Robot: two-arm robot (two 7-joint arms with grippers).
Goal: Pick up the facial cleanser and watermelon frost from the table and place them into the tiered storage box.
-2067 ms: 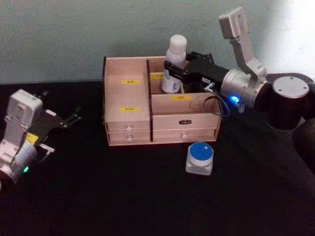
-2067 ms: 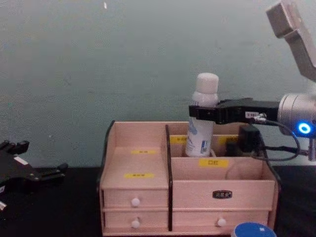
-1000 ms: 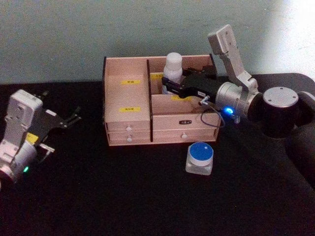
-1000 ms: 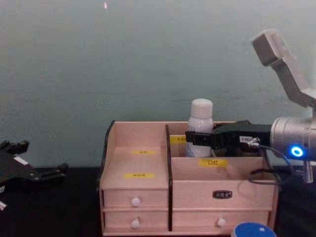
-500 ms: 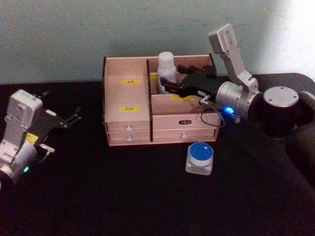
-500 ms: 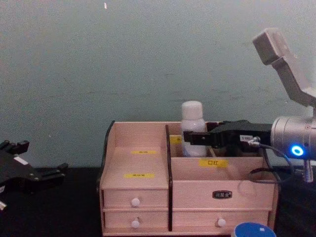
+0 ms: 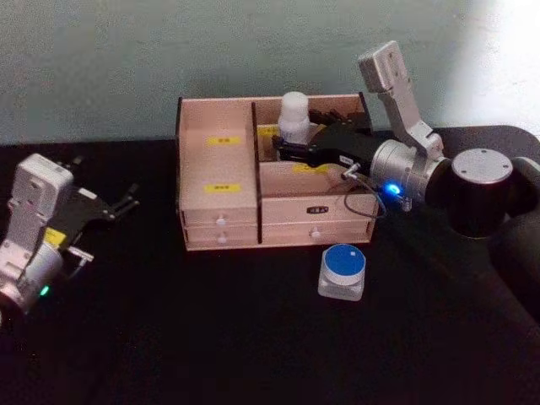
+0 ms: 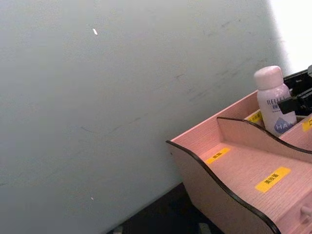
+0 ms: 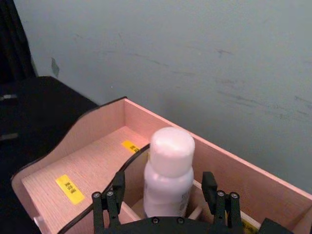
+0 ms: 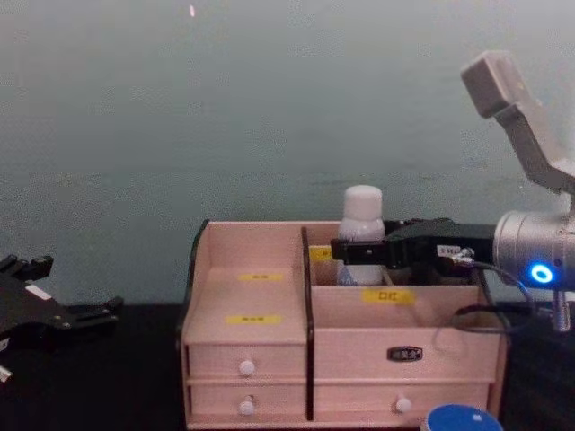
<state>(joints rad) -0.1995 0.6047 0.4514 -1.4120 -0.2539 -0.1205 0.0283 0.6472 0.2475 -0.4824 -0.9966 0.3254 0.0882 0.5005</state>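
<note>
The facial cleanser (image 7: 294,114), a white bottle with a rounded cap, stands upright in the back right compartment of the wooden tiered storage box (image 7: 219,194). My right gripper (image 7: 287,145) reaches over the box and is open around the bottle's body. In the right wrist view a small gap shows between the facial cleanser (image 9: 168,170) and each finger. From the chest view one finger crosses in front of the facial cleanser (image 10: 362,206). The watermelon frost (image 7: 343,270), a clear jar with a blue lid, sits on the table in front of the box's right drawers.
My left gripper (image 7: 118,205) rests open at the far left of the black table, away from the box. The tiered storage box (image 10: 252,296) has a stepped left section with yellow labels. A pale wall stands close behind it.
The right gripper lowered the facial cleanser into the back right compartment. The bottle leaned left half a second ago and now stands upright with the fingers spread off it. The left arm stayed still.
</note>
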